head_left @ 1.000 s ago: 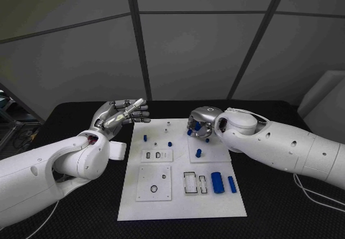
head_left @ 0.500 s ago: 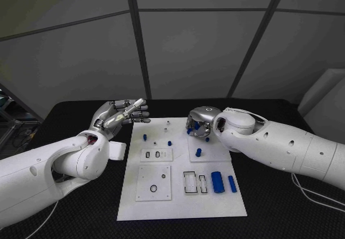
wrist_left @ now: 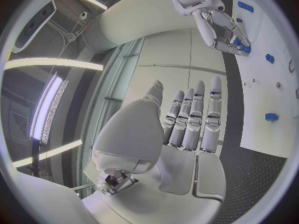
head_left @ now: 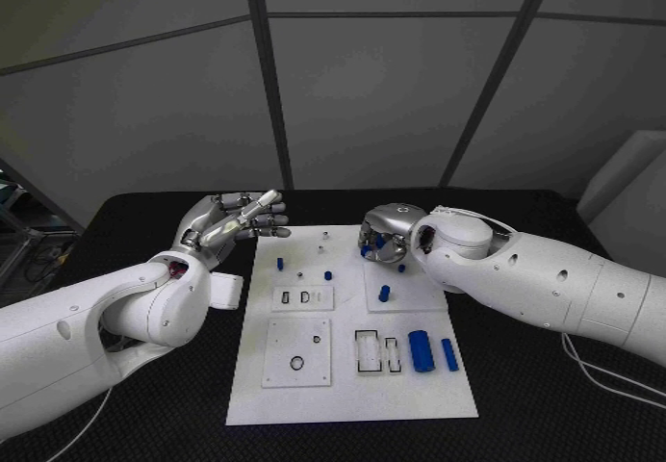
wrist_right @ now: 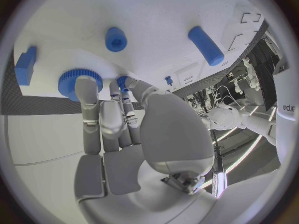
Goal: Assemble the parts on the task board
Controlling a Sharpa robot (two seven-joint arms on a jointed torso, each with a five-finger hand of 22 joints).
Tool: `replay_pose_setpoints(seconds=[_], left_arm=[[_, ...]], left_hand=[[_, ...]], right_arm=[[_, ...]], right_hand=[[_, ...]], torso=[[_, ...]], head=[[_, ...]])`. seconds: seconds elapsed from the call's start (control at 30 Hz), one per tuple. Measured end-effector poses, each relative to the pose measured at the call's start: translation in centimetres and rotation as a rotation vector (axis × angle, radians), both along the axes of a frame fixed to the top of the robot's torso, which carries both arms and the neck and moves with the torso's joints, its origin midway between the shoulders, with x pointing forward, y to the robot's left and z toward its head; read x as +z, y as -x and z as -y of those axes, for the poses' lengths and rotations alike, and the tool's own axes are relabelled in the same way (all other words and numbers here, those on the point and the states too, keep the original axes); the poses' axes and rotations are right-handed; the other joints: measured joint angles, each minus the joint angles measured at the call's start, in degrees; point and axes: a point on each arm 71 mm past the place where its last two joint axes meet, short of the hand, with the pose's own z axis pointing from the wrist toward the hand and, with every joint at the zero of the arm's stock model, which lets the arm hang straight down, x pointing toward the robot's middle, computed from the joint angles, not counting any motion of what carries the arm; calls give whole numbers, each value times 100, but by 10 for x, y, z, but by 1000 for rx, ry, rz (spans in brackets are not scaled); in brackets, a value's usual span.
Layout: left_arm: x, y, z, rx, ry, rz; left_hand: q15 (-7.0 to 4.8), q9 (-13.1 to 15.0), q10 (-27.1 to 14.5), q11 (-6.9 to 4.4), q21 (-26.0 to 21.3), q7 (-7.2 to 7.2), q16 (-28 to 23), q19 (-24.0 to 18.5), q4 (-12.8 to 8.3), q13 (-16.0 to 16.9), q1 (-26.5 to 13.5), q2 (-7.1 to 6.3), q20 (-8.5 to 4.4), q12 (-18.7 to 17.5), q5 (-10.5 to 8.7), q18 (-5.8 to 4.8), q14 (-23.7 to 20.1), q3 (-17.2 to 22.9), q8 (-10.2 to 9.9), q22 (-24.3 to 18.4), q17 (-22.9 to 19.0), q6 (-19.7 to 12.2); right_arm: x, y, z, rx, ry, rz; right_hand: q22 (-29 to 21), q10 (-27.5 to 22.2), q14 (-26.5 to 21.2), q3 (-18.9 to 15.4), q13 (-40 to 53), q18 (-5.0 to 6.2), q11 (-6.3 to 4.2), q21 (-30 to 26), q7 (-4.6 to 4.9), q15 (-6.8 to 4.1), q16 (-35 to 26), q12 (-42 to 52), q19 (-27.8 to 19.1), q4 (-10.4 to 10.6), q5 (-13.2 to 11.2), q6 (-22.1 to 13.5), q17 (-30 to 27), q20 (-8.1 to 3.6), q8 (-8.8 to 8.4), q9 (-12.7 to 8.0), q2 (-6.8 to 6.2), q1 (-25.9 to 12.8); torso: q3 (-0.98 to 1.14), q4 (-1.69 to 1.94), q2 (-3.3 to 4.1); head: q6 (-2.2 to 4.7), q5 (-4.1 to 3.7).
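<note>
Matt white board, blue plastic pieces, metal hands

The board (head_left: 352, 385) looks smooth and matt; the blue pieces (head_left: 420, 350) on it look like matt plastic. The black table (head_left: 166, 423), lower left, looks finely textured. Both hands (head_left: 233, 219) (head_left: 380, 237) show silvery metal, the arms (head_left: 555, 284) glossy white shells.

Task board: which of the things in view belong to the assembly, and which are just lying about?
Belong to the job:
task board
blue gear at the right hand
upright blue pegs
two blue cylinders lying near the board's front
left hand, raised and empty

Just lying about:
black table
white cable
</note>
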Motion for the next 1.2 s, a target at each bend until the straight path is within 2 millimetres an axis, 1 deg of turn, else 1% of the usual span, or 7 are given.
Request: replay_pose_setpoints(seconds=[0.03,0.13,0.4,0.6,0.73,1.03,1.2], left_arm=[[0,0,0,0,0,0],[0,0,0,0,0,0],[0,0,-3,5,-3,-1],[-1,-2,-4,10,-5,-2],[-1,-2,-5,12,-6,-3],[-2,-4,-2,9,-4,-4],[-2,-4,-1,7,-3,-4]], left_hand=[[0,0,0,0,0,0,0,0,0,0,0,0,0,0,0,0,0,0,0,0,0,0],[0,0,0,0,0,0,0,0,0,0,0,0,0,0,0,0,0,0,0,0,0,0],[0,0,0,0,0,0,-8,0,-16,0,0,0,0,-4,0,-1,0,-16,-22,0,5,0],[21,0,0,0,0,0,-24,0,-16,0,0,0,0,-25,0,0,-21,-16,-22,-1,9,0],[21,0,0,0,0,0,-55,-7,-16,0,-25,25,6,-25,0,0,-21,-16,-31,-9,11,0],[42,1,0,0,0,0,-55,-22,-16,0,-24,24,21,-25,0,1,-42,-16,-43,-9,11,0],[42,1,0,0,0,0,-55,-22,-16,0,-24,24,21,-25,0,1,-42,-16,-43,-9,10,0]], right_arm=[[0,0,0,1,-3,3],[2,2,0,6,-12,14],[9,6,-4,20,-74,81],[16,-2,-15,19,-128,138],[17,-8,-23,17,-153,163],[18,-16,-45,31,-187,183],[17,-19,-53,39,-193,183]], right_hand=[[30,20,0,13,2,0,19,12,-2,0,15,3,0,-13,-16,20,6,0,19,4,-13,48],[106,39,0,34,12,0,-2,80,-9,0,33,3,0,-36,-22,32,26,0,24,25,-2,58],[250,40,0,89,37,0,-2,186,8,0,72,1,40,-92,-43,49,60,0,25,42,5,125],[291,39,0,90,38,1,-2,209,8,0,99,-1,40,-93,-49,50,78,0,24,40,7,126],[302,39,0,89,37,1,-2,234,9,0,99,-1,40,-93,-62,50,78,0,23,40,7,126],[322,38,0,106,37,1,-1,251,9,0,121,-2,40,-76,-65,49,92,0,14,28,6,126],[327,37,0,121,40,2,-1,274,9,0,121,-24,40,-90,-76,48,99,0,8,19,6,125]], torso=[[0,0,1],[0,1,4],[-4,1,11],[-5,4,29],[-7,12,40],[-9,16,58],[-13,19,62]], head=[[-3,1],[0,4],[52,29],[107,30],[132,23],[150,38],[137,53]])
